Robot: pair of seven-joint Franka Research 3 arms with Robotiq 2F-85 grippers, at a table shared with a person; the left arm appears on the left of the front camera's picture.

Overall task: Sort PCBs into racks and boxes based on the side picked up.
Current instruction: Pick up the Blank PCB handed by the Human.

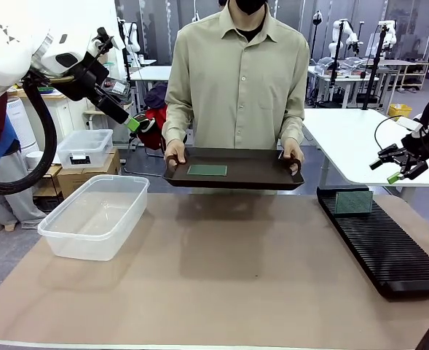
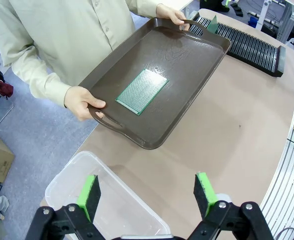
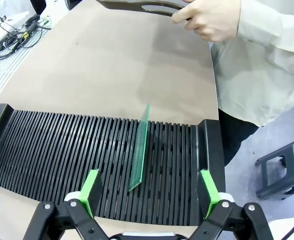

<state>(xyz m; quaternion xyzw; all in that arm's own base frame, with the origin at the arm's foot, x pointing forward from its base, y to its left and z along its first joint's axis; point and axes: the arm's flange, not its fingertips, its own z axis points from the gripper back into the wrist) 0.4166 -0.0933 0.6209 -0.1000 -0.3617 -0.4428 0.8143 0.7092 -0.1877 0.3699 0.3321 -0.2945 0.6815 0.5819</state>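
A tan-covered desk [image 1: 236, 292] ran between the robot and a person standing at its far side, with lab benches behind. One green PCB [image 2: 142, 91] lay flat near the middle of a dark brown tray [image 2: 196, 65], ahead of and below the robot's left hand [image 2: 147, 181] and well apart from it. The person gripped the tray by both handles and held it over the desk's far edge. A second PCB [image 3: 141, 147] stood on edge in a slot of the black rack [image 3: 62, 145], below and ahead of the right hand [image 3: 148, 176] and clear of its fingers. The clear tub [image 1: 94, 219] sat just beneath the left hand. Both hands were released, their green pads wide apart with nothing between them.

As I judged it, one board was already racked and the step in hand was fetching the board offered on the tray. That would call for a hand to reach out over the tray and come down squarely. It would then have to catch the thin board by its edges, a delicate pinch on a flat piece lying on a tray held in the air. Which side was taken up would then decide between rack and tub.
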